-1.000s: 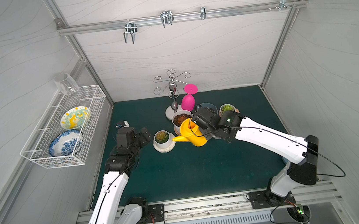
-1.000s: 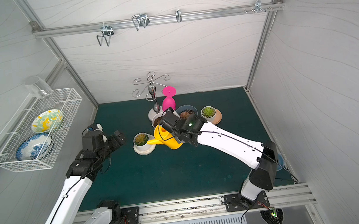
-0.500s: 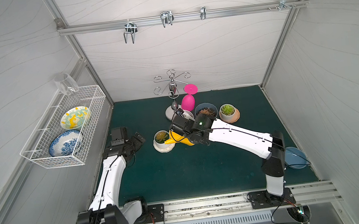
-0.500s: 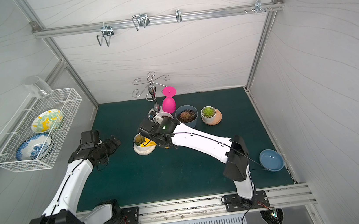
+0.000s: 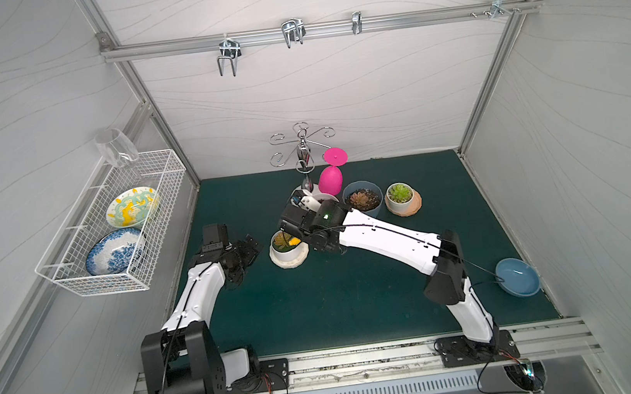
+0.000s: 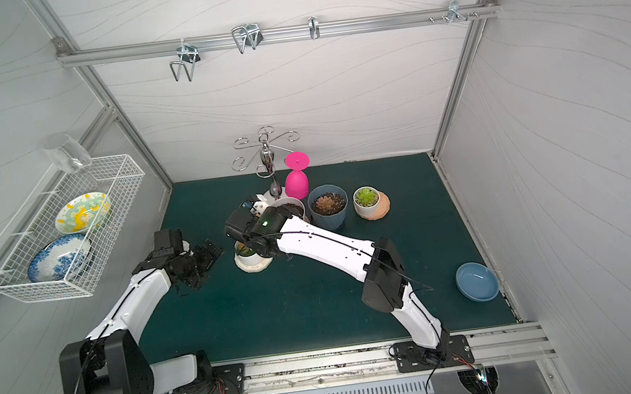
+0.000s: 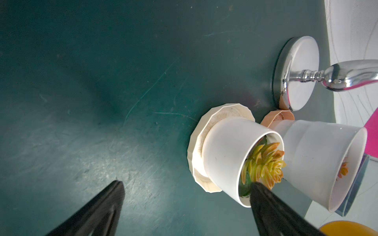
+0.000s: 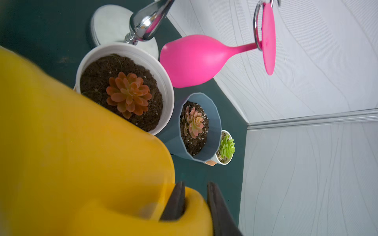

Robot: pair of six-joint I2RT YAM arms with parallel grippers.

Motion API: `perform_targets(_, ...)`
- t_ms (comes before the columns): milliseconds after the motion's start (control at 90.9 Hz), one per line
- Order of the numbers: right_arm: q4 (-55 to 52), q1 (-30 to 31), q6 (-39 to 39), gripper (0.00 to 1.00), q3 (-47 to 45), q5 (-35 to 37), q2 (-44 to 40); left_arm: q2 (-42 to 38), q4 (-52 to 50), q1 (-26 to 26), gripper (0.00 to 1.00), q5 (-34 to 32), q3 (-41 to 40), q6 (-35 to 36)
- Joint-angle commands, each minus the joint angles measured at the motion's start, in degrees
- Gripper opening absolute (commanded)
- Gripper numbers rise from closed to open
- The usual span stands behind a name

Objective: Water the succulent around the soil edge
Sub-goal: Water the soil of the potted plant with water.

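Top views both show a dark green mat [image 5: 318,307] walled by white panels [image 5: 314,97], a rail [image 5: 407,21] carrying 4 hooks [image 5: 293,32], and a wire basket [image 5: 159,224] on the left wall holding 2 plates [image 5: 131,207] and 1 glass [image 5: 116,148]. On the mat stand 4 potted succulents [image 5: 363,200], 1 blue bowl [image 5: 517,276] and 1 chrome stand [image 5: 303,153] with 1 pink goblet [image 5: 330,180] hanging from it. The task's succulent [image 7: 263,161], in a white pot [image 5: 288,254] on a cream saucer [image 7: 196,147], sits near the mat's middle. The right gripper [image 8: 195,204] is clamped on the handle of the yellow watering can [image 8: 81,163], which hangs over that pot. The left gripper [image 7: 184,204] gapes wide, empty, just beside it.
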Motion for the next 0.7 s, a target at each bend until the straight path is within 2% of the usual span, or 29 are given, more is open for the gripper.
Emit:
perform_targets(0, 0.51, 0.86, -3.48, 0.0, 2.97, 5.88, 1.47, -0.72, 3.21, 0.28, 1.0, 0.9, -0.39, -0.03)
perform_targets(165, 4.27, 1.78, -8.62, 0.0, 3.1, 10.17, 2.82, 0.15, 1.99, 0.29, 1.0, -0.18, -0.09, -0.18)
perform_targets(506, 11.69, 2.4, -16.19, 0.0, 2.57, 13.86, 5.01, -0.18, 1.47, 0.29, 1.0, -0.97, 0.17, 0.34)
perform_targets(693, 19.93, 2.65, -25.29, 0.0, 0.96, 17.38, 5.76, -0.27, 1.6, 0.36, 1.0, -0.84, 0.13, 0.5)
